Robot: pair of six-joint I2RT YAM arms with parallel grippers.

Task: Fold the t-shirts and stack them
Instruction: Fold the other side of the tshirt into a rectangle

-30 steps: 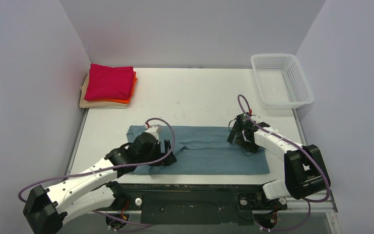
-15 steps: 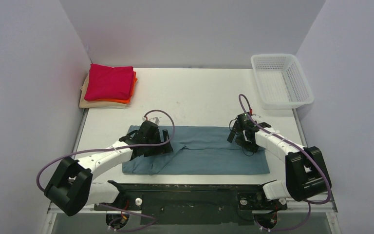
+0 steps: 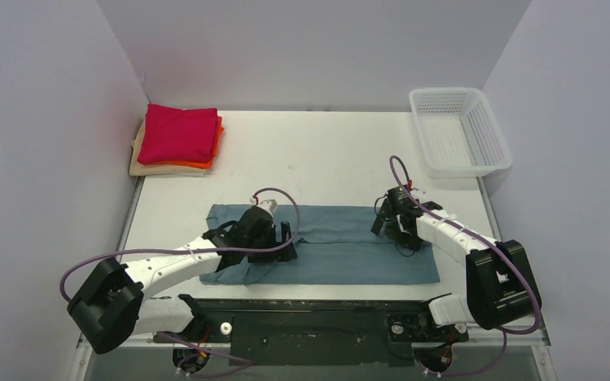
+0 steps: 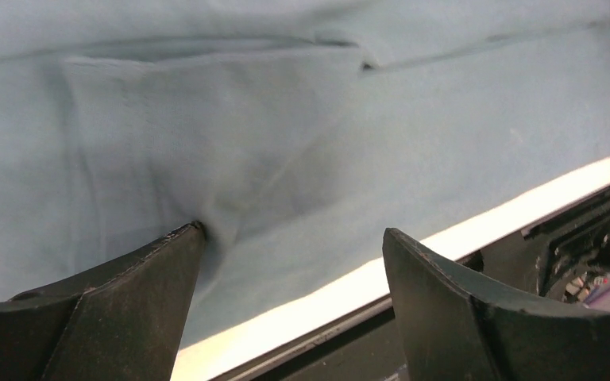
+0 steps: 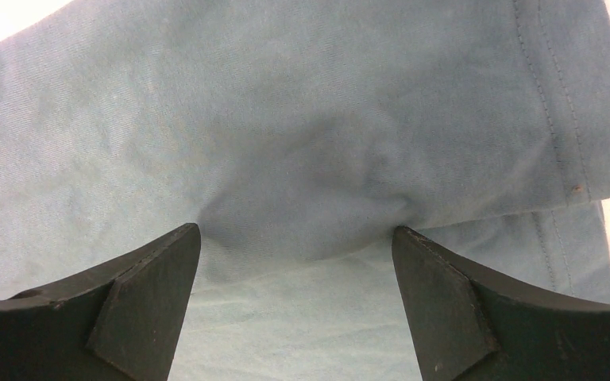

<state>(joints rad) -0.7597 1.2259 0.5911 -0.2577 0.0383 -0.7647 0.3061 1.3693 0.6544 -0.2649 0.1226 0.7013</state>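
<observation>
The dusty teal-blue t-shirt (image 3: 341, 250) lies folded into a long strip near the table's front edge; it fills the left wrist view (image 4: 286, 127) and the right wrist view (image 5: 302, 119). My left gripper (image 3: 279, 242) is open, pressed down on the strip's left part, one fingertip (image 4: 183, 242) dimpling the cloth. My right gripper (image 3: 397, 226) is open, fingertips (image 5: 183, 242) pressing the cloth near the strip's right end. A crimson-red tee (image 3: 179, 132) tops a folded stack over an orange tee (image 3: 216, 143) and a beige tee (image 3: 147, 165) at the back left.
A white plastic mesh basket (image 3: 459, 131) stands at the back right corner. Grey walls close in the table on three sides. The table's front edge (image 4: 461, 230) and black frame lie just below the shirt.
My left gripper has moved down over the shirt's left part. The shirt's left end has stayed much the same. The right gripper has stayed in place.
</observation>
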